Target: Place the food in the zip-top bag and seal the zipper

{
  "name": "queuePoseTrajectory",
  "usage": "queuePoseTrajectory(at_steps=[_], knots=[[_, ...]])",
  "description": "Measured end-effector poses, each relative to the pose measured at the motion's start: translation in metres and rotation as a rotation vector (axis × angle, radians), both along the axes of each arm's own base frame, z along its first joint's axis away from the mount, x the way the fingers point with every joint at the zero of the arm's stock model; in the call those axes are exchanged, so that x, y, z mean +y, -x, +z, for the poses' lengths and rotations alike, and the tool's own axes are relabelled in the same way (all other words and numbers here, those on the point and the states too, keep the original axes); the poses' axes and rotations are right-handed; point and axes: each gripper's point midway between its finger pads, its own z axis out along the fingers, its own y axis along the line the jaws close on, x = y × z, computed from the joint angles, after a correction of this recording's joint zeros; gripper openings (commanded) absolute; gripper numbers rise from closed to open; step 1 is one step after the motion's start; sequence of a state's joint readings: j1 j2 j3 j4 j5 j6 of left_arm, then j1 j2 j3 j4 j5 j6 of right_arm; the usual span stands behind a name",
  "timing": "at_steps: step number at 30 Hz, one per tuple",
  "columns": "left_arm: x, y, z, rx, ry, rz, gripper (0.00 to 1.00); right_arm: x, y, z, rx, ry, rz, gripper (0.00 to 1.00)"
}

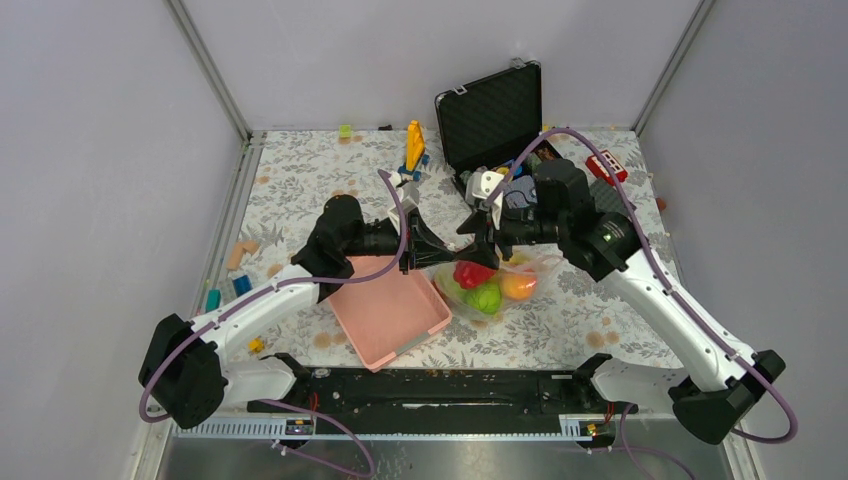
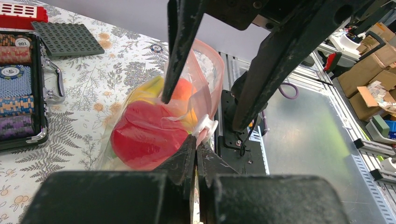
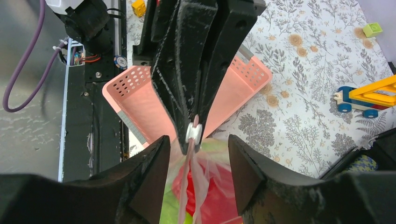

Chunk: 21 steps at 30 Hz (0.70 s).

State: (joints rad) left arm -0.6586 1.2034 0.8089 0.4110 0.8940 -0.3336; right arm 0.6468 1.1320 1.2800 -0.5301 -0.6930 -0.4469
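your bag (image 1: 492, 285) sits in the middle of the table (image 1: 300, 190), just right of the pink basket (image 1: 385, 312). inside it you can see a red bell pepper, a green fruit (image 1: 486, 299) and an orange (image 1: 518, 287). the left wrist view shows a bit of banana (image 2: 148, 89) too. your left pincer (image 2: 196, 145) is pressed tight on the zipper (image 3: 188, 171) at the bag's left end, right by a small white slider (image 3: 193, 133). your right pincer (image 3: 196, 148) is about half open and closing, one finger on each side of the zipper, with a gap on both sides. the two pincers are nose to nose above the bag. a black case (image 1: 490, 115) stands open at the far side.
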Motion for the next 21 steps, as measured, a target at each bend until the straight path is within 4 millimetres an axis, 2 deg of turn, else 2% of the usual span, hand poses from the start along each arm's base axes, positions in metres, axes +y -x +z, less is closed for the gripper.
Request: queuePoseTrajectory(at_steps=[6,9,18,21], knots=[[0.0,0.0,0.0,0.007,0.001,0.001,0.0,0.011,-0.01,-0.004,0.017,0.006,0.0,0.41],[0.0,0.0,0.0,0.007,0.001,0.003,0.0,0.012,-0.011,-0.006,0.027,0.01,0.001,0.39],[0.0,-0.003,0.001,0.013,0.002,0.017,0.0,0.015,-0.01,-0.007,0.047,0.024,-0.001,0.02],[0.001,-0.005,0.002,0.012,0.004,0.035,0.0,0.015,-0.013,-0.006,0.054,0.033,-0.009,0.0]])
